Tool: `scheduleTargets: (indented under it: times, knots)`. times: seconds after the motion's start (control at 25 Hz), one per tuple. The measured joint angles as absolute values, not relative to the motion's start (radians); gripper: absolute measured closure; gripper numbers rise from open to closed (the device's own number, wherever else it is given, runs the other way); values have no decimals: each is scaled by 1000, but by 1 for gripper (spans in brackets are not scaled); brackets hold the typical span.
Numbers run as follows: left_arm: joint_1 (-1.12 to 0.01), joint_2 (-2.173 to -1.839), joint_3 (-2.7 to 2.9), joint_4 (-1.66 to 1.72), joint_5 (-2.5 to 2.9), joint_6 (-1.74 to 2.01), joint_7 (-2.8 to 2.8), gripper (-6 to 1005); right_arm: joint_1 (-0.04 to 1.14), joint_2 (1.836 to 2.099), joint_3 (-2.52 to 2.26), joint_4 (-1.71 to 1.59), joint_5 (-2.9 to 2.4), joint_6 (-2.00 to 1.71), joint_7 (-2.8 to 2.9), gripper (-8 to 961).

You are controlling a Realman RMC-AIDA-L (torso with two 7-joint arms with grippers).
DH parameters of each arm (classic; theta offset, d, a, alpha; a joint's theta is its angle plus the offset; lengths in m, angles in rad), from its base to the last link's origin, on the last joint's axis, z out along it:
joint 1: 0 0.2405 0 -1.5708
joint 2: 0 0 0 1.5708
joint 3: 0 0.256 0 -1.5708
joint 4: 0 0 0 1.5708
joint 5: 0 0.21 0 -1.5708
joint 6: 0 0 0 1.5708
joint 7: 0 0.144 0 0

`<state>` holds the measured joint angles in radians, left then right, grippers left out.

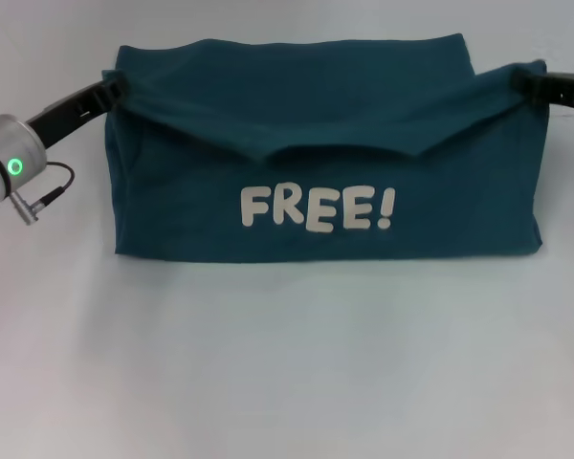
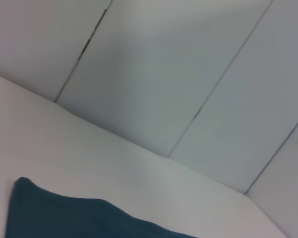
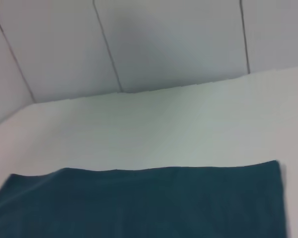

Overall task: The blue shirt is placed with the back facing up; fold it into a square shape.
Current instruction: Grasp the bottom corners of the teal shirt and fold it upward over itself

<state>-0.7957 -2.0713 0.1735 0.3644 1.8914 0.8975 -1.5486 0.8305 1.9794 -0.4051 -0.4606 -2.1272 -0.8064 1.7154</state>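
Observation:
The blue shirt (image 1: 325, 124) lies on the white table, folded into a wide band, with white "FREE!" lettering (image 1: 318, 208) on its near part. A flap of it hangs lifted between my two grippers, its lower edge sagging in the middle above the lettering. My left gripper (image 1: 112, 88) is shut on the flap's left corner. My right gripper (image 1: 519, 80) is shut on its right corner. The shirt's fabric also shows in the left wrist view (image 2: 64, 218) and the right wrist view (image 3: 139, 203); neither view shows fingers.
The white table (image 1: 287, 363) stretches in front of the shirt and to both sides. Panelled grey walls (image 3: 164, 44) stand behind the table's far edge. My left arm's silver wrist with a green light (image 1: 10, 167) sits at the left edge.

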Motion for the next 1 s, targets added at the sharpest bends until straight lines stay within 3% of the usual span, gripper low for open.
scheduleTargets:
  times: [0.52,1.0]
  knots:
    - [-793,-2083,168,341,1861,871,-1515,985,842,1968,-425,-365,-2079,-725,1656,861]
    - [-787,-2096,171,336,1859,863,-1509,984,841,1979,-427,-352,-2079,-709,1641,857]
